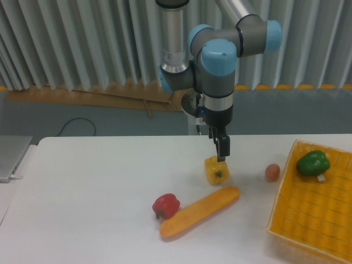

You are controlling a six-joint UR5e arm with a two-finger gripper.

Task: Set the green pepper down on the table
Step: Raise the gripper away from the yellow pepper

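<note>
The green pepper (313, 163) lies inside the yellow woven basket (308, 214) at the right, near its far edge. The white table (88, 203) spreads across the lower view. My gripper (221, 155) hangs from the arm over the middle of the table, high above the yellow pepper (216, 170) and well left of the green pepper. Its dark fingers point down and overlap from this angle, so their spacing is unclear. Nothing shows between them.
A red pepper (165, 205) and a long orange vegetable (201, 212) lie in front of the yellow pepper. A small brown egg-like object (272, 172) rests between the yellow pepper and the basket. A grey laptop-like slab (11, 157) sits at the far left.
</note>
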